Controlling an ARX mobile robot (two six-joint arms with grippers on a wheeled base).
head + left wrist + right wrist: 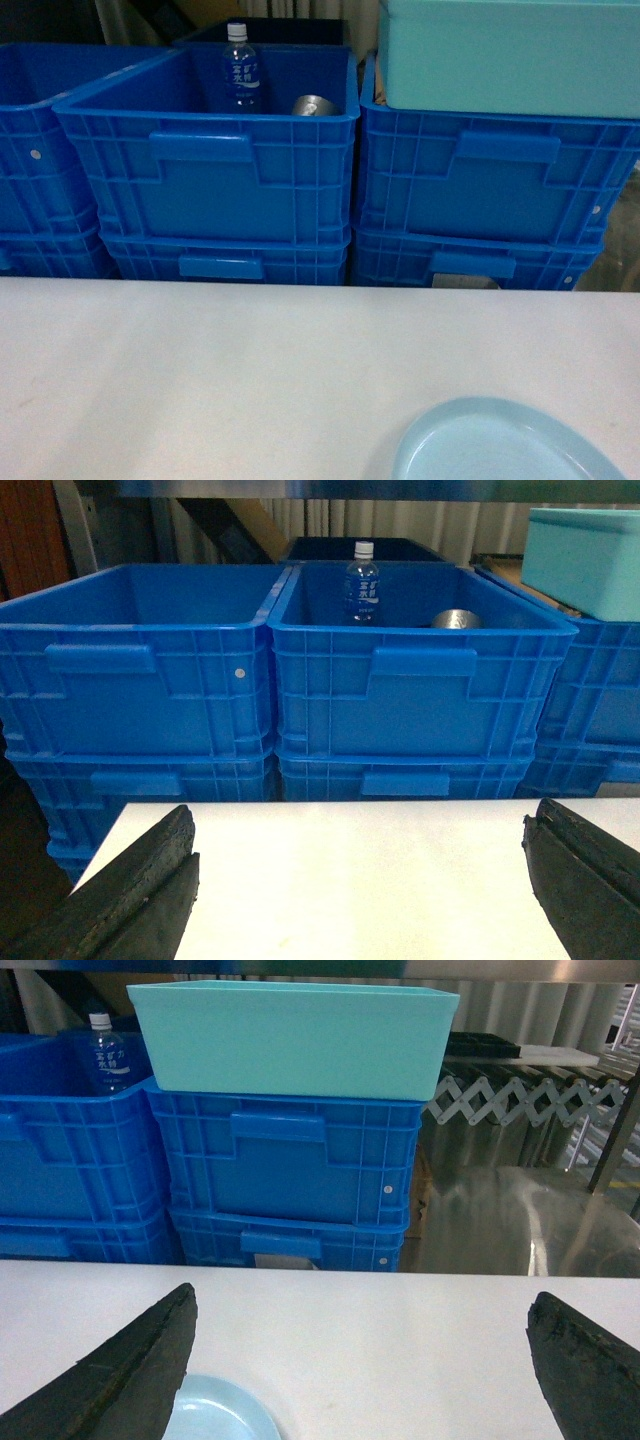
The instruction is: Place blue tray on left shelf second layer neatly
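The pale blue tray (505,445) lies flat on the white table (200,370) at the near right corner, partly cut off by the frame edge. In the right wrist view the blue tray (225,1412) shows low on the left, just beside the left finger of my right gripper (362,1305), which is open above bare tabletop. My left gripper (360,825) is also open over the table's left part, with nothing between its fingers. Neither gripper shows in the head view. A bar of my left gripper runs along the top of the left wrist view.
Stacked deep-blue crates (210,170) stand behind the table's far edge. One holds a water bottle (240,68) and a metal can (312,105). A teal box (510,55) sits on the right stack. A folding metal gate (520,1100) shows at the right.
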